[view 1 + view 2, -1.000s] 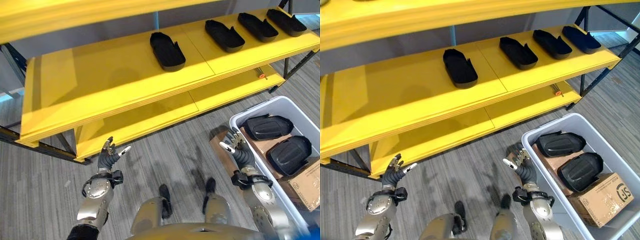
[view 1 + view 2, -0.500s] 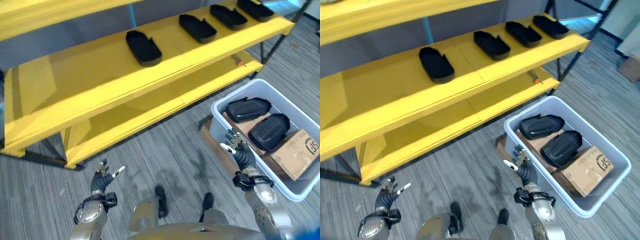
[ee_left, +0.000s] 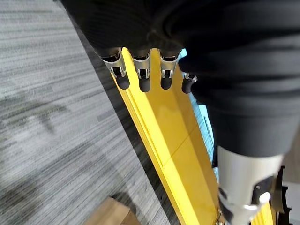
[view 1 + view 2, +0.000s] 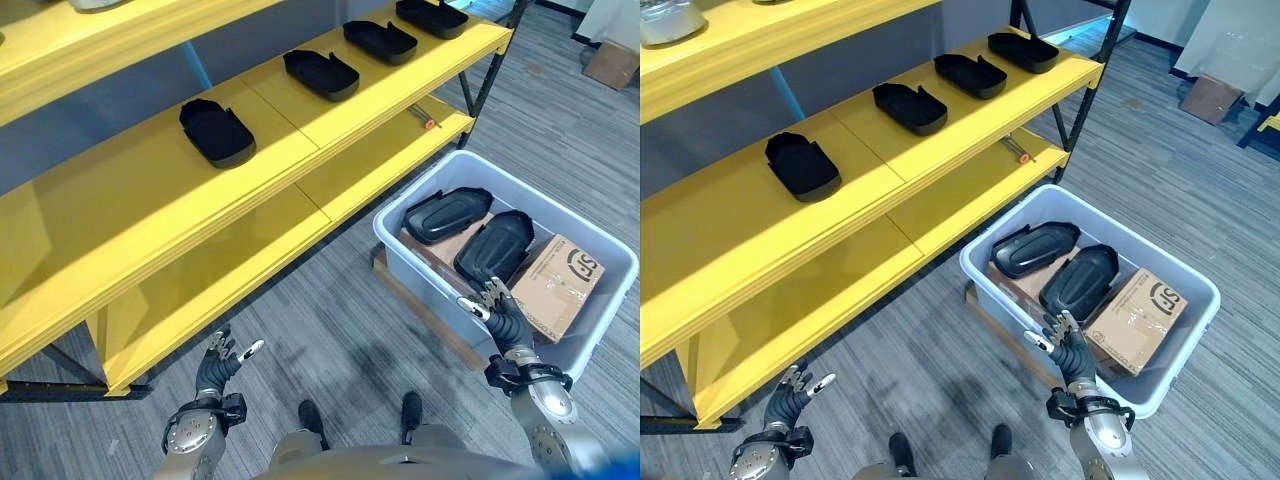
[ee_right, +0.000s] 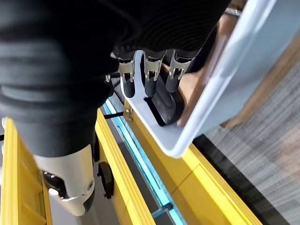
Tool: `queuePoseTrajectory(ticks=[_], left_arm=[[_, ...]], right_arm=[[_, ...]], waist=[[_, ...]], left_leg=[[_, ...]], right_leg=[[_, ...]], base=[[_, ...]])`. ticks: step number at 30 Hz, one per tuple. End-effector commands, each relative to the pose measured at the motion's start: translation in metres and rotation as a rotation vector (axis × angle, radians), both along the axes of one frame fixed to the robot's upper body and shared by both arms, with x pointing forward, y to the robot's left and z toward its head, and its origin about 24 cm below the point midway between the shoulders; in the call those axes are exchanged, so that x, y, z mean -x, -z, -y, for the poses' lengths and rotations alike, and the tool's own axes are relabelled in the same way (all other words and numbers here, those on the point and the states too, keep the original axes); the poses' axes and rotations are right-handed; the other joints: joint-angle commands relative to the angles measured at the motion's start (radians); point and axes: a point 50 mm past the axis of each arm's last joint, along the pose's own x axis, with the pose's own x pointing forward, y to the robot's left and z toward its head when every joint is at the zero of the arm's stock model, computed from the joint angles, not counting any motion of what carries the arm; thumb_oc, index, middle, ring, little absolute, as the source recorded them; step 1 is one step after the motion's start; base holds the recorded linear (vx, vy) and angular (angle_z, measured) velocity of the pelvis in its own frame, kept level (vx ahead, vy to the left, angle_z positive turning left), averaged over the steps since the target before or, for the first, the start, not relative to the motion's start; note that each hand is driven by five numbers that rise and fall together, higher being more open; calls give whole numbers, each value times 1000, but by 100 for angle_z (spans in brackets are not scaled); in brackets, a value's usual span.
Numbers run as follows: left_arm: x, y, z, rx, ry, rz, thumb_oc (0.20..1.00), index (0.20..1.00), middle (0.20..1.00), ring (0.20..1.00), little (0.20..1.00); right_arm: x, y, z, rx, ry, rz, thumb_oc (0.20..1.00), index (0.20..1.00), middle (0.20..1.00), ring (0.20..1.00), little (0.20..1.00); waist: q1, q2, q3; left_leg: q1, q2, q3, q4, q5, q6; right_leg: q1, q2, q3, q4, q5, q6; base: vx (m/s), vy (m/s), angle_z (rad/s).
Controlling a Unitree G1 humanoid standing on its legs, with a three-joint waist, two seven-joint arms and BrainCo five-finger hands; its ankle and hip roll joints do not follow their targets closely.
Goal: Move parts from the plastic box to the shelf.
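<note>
Over on the right side of the floor sits the pale grey plastic box [image 4: 410, 250], and inside it are two black moulded parts: one part [image 4: 445, 214] at the far left of the box and a second part [image 4: 494, 246] just beside it, nearer and to the right, both lying on brown cardboard. A printed cardboard carton [image 4: 558, 287] is tucked into the box's near right end. The right hand [image 4: 503, 316] hovers at the near wall of the box, fingers straight and loosely spread, holding nothing, with its dark fingertips close to the second part but not touching it as far as I can see. The left hand [image 4: 218, 362] is low on the left over the grey carpet floor [image 4: 330, 320], also spread and empty, well apart from the box. Across the far side runs the yellow shelf [image 4: 300, 135], and on its middle level four black trays [image 4: 216, 131] sit in a row going far right. A small orange-tipped tool [image 4: 424, 119] lies on the lower level.
</note>
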Motion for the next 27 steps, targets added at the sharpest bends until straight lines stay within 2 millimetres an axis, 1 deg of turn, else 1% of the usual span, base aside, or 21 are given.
queuePoseTrajectory(ticks=[1, 3, 4, 5, 6, 7, 8, 10, 11, 12, 13, 14, 15, 17, 18, 19, 20, 21, 23, 26, 27], left_arm=[[-18, -19, -6, -62, 32, 107, 1000, 1000, 1000, 1000, 1000], [-20, -20, -5, -60, 34, 116, 1000, 1000, 1000, 1000, 1000], [-20, -20, -5, -60, 34, 116, 1000, 1000, 1000, 1000, 1000], [-20, -22, -6, -62, 31, 122, 1000, 1000, 1000, 1000, 1000], [-22, -23, -6, -66, 31, 128, 1000, 1000, 1000, 1000, 1000], [-22, -23, -5, -62, 33, 132, 1000, 1000, 1000, 1000, 1000], [-23, -23, -5, -60, 30, 136, 1000, 1000, 1000, 1000, 1000], [-22, -23, -4, -51, 22, 136, 1000, 1000, 1000, 1000, 1000], [-21, -22, -4, -44, 18, 135, 1000, 1000, 1000, 1000, 1000], [-18, -22, -4, -35, 6, 137, 1000, 1000, 1000, 1000, 1000], [-19, -22, -2, -30, 3, 142, 1000, 1000, 1000, 1000, 1000], [-20, -22, -2, -27, 1, 145, 1000, 1000, 1000, 1000, 1000], [-22, -22, -1, -24, 0, 148, 1000, 1000, 1000, 1000, 1000], [-25, -23, 1, -23, 3, 155, 1000, 1000, 1000, 1000, 1000], [-26, -22, 1, -21, 0, 155, 1000, 1000, 1000, 1000, 1000], [-27, -20, 3, -17, 2, 149, 1000, 1000, 1000, 1000, 1000], [-28, -20, 3, -17, 2, 149, 1000, 1000, 1000, 1000, 1000], [-32, -23, 3, -23, 10, 163, 1000, 1000, 1000, 1000, 1000], [-35, -25, 2, -29, 17, 171, 1000, 1000, 1000, 1000, 1000], [-36, -27, -1, -36, 12, 173, 1000, 1000, 1000, 1000, 1000], [-36, -28, -3, -43, 15, 175, 1000, 1000, 1000, 1000, 1000]], right_arm=[[-4, -24, 8, -28, 38, 132, 1000, 1000, 1000, 1000, 1000], [-1, -24, 10, -28, 48, 127, 1000, 1000, 1000, 1000, 1000], [-1, -24, 10, -28, 48, 127, 1000, 1000, 1000, 1000, 1000], [0, -22, 13, -24, 60, 122, 1000, 1000, 1000, 1000, 1000], [2, -22, 15, -18, 71, 120, 1000, 1000, 1000, 1000, 1000], [3, -22, 17, -15, 74, 118, 1000, 1000, 1000, 1000, 1000], [5, -22, 19, -12, 81, 114, 1000, 1000, 1000, 1000, 1000], [6, -21, 19, -5, 82, 109, 1000, 1000, 1000, 1000, 1000], [6, -21, 18, -9, 82, 109, 1000, 1000, 1000, 1000, 1000], [7, -18, 19, -9, 79, 103, 1000, 1000, 1000, 1000, 1000], [5, -17, 18, -6, 78, 101, 1000, 1000, 1000, 1000, 1000], [4, -16, 18, -2, 80, 100, 1000, 1000, 1000, 1000, 1000], [4, -16, 18, -2, 86, 101, 1000, 1000, 1000, 1000, 1000], [4, -17, 19, -5, 96, 106, 1000, 1000, 1000, 1000, 1000], [5, -17, 19, -5, 99, 104, 1000, 1000, 1000, 1000, 1000], [7, -14, 18, -19, 106, 96, 1000, 1000, 1000, 1000, 1000], [7, -15, 18, -18, 106, 96, 1000, 1000, 1000, 1000, 1000], [9, -12, 17, -34, 119, 85, 1000, 1000, 1000, 1000, 1000], [11, -9, 17, -50, 132, 74, 1000, 1000, 1000, 1000, 1000], [9, -7, 14, -63, 126, 65, 1000, 1000, 1000, 1000, 1000], [8, -8, 13, -65, 114, 68, 1000, 1000, 1000, 1000, 1000]], waist=[[-7, -12, 40], [-10, -14, 52], [-10, -14, 52], [-11, -18, 56], [-7, -25, 66], [-4, -30, 74], [-2, -36, 80], [19, -50, 89], [24, -57, 89], [39, -66, 104], [60, -56, 118], [63, -51, 123], [61, -42, 122], [56, -30, 123], [56, -32, 124], [50, -32, 116], [52, -30, 114], [42, -39, 108], [32, -46, 95], [32, -54, 71], [29, -63, 60]], left_leg=[[38, 92, -14, 120, 53, -65], [21, 109, -39, 180, 75, -68], [21, 109, -39, 181, 75, -68], [5, 120, -54, 235, 91, -67], [-34, 130, -93, 314, 114, -65], [-59, 119, -121, 361, 108, -53], [-78, 99, -141, 395, 96, -42], [-148, 16, -199, 386, 51, -12], [-178, -14, -220, 357, 22, 3], [-232, -24, -268, 240, 63, 7], [-250, -50, -340, 155, 110, -5], [-250, -50, -354, 128, 128, -11], [-258, -42, -354, 103, 150, -18], [-258, -28, -317, 67, 181, -24], [-241, -27, -309, 54, 169, -18], [-227, -29, -302, 76, 138, -6], [-231, -27, -303, 76, 140, -6], [-244, -46, -292, 130, 102, 6], [-252, -59, -274, 165, 70, 15], [-253, -76, -248, 182, 31, 34], [-256, -89, -232, 198, 6, 45]], right_leg=[[-29, -6, 51, 113, -113, 11], [-24, 11, 63, 121, -127, -10], [-24, 11, 63, 121, -127, -10], [-18, 20, 76, 121, -133, -23], [-13, 32, 84, 121, -135, -38], [-9, 35, 90, 120, -136, -46], [-3, 37, 97, 117, -141, -50], [7, 30, 113, 113, -145, -45], [10, 25, 122, 112, -147, -37], [7, 25, 145, 122, -141, -33], [15, 37, 164, 140, -154, -30], [19, 44, 173, 153, -165, -30], [18, 54, 180, 165, -174, -32], [27, 61, 189, 190, -197, -34], [33, 56, 199, 207, -214, -29], [47, 41, 212, 225, -232, -17], [44, 44, 213, 223, -229, -17], [59, 9, 219, 229, -240, -8], [64, -17, 237, 219, -233, 6], [62, -50, 261, 190, -208, 30], [59, -72, 267, 179, -196, 47]], base=[[20, -139, -15], [28, -163, -23], [41, -148, -18], [43, -180, -22], [54, -226, -21], [42, -182, -17], [48, -102, -23], [60, -45, -37], [97, 35, -48], [183, 109, -68], [188, 132, -84], [194, 134, -93], [146, 112, -80], [165, 170, -46], [237, 310, -27], [173, 244, -42], [222, 318, -59], [155, 238, -71], [186, 269, -45], [138, 218, -22], [135, 244, -24]])
